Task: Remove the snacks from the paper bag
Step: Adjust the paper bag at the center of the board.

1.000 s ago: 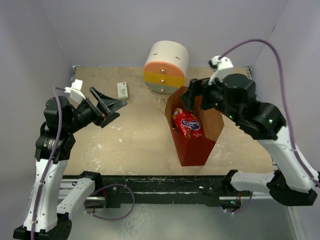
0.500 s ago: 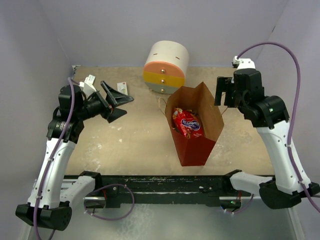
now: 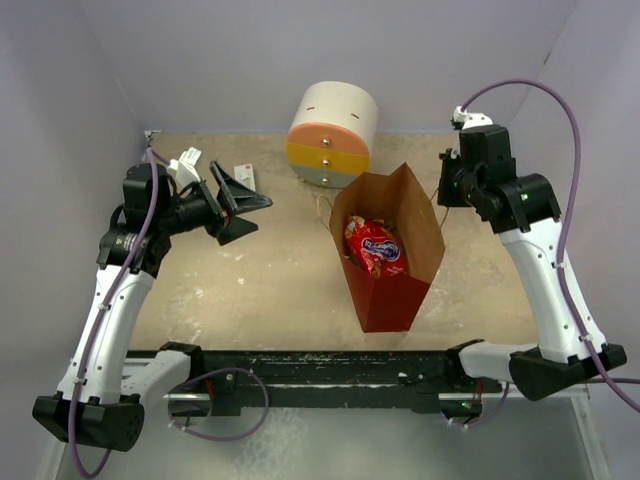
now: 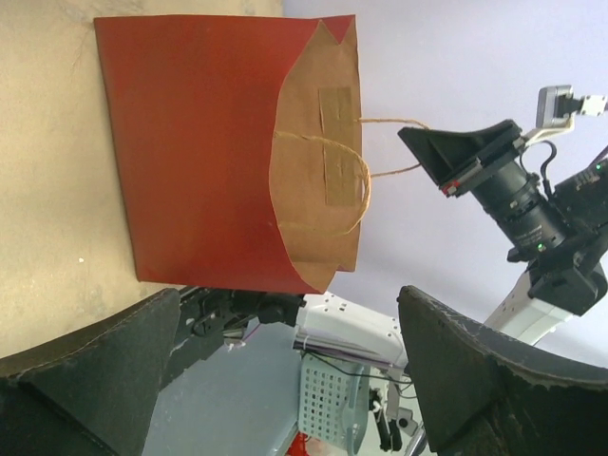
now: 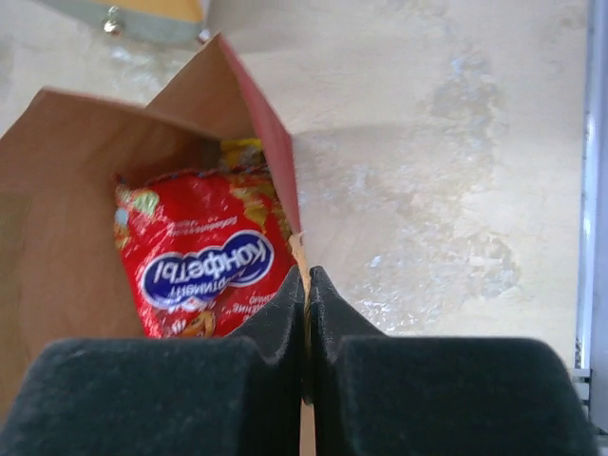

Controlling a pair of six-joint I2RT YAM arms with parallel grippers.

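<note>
The red paper bag [image 3: 385, 300] stands upright mid-table with its mouth open; the left wrist view shows its side [image 4: 199, 152]. A red chip bag with a blue logo [image 3: 375, 245] [image 5: 204, 266] lies inside it, with a bit of yellow wrapper [image 5: 242, 150] behind. My right gripper [image 3: 447, 192] [image 5: 306, 280] is at the bag's right rim, shut on a thin twisted handle [image 4: 389, 123] pulled taut toward its tip. My left gripper [image 3: 243, 205] [image 4: 294, 380] hovers open to the left of the bag, pointing at it and holding nothing.
A round white-orange-yellow drawer unit [image 3: 332, 120] stands just behind the bag. A small white box [image 3: 243, 172] lies at the back left, next to the left gripper. Walls close the table in on three sides.
My right gripper swung from over the bag's mouth to its right rim and went from open to shut on the handle. The left arm shifted right, toward the bag.
</note>
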